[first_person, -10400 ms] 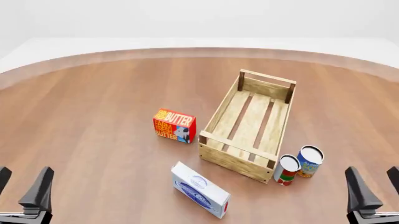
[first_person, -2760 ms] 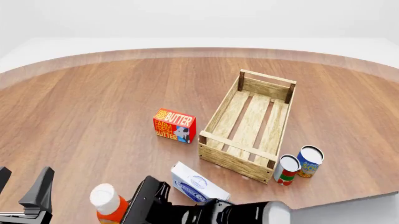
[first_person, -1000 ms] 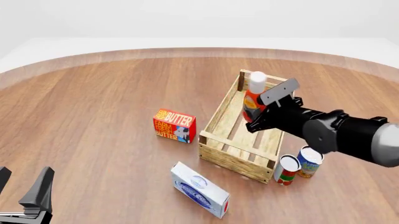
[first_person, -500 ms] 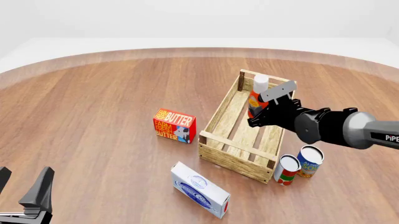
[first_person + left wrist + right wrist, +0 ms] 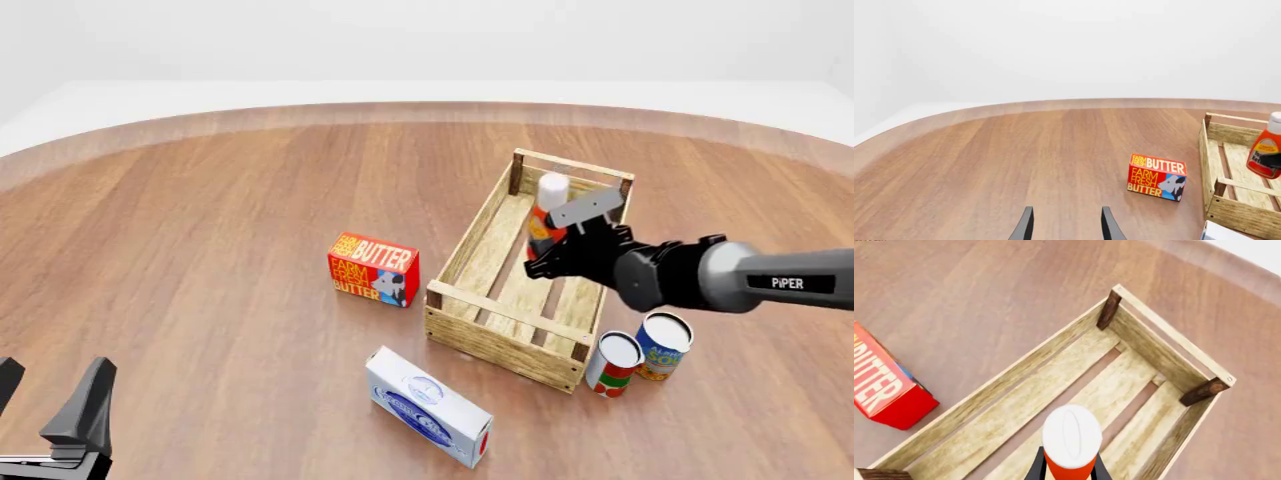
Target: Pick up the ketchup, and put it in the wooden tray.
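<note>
Counter [image 5: 200, 220] on the left is given over to the idle arm: the left hand [image 5: 47, 415] is parked low at the near edge, fingers spread and nothing between them, kept well apart from the work. In the left wrist view the same two fingers [image 5: 1026, 227] are seen splayed above bare wood.

Moving across, the butter box [image 5: 374, 268] is seen standing just left of the wooden tray [image 5: 461, 340], and a white-and-blue carton [image 5: 430, 405] lies in front of the tray's near corner; neither is touched, both being outside the job.

Over the tray's far half the ketchup [image 5: 546, 222] is held upright, cap up, by the right hand [image 5: 567, 243], which is clenched on the bottle's body. From the right wrist view the white cap is seen centred over the slats, well inside the walls, presumably so the bottle clears the rails on the way down. It cannot be told whether the base is touching the slats.

Right of the tray's near end, two cans [image 5: 641, 355] are left standing beneath the arm.
</note>
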Motion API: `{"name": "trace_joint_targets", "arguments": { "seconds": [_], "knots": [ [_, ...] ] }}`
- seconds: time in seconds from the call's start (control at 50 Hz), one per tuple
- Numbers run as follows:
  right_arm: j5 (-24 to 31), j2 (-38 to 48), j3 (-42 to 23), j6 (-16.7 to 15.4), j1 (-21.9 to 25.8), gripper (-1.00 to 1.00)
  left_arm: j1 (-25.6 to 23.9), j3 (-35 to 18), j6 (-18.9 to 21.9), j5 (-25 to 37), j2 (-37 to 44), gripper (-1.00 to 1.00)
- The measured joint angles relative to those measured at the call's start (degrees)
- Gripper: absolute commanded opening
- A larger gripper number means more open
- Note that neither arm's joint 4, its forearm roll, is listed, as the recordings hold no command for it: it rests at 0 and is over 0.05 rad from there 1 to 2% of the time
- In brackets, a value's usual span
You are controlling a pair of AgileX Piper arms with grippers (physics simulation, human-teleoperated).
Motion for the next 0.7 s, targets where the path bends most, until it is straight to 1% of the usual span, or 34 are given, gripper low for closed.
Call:
{"name": "trace_joint_targets", "arguments": {
  "seconds": [0.42, 0.7],
  "knots": [
    [-2.6, 2.7, 0.0, 1.9, 0.8, -1.0, 0.0, 0.0, 0.0, 0.0, 0.0, 1.0],
    [-3.9, 4.3, 0.5, 2.5, 1.0, -1.0, 0.0, 0.0, 0.0, 0.0, 0.0, 1.0]
  ]
}}
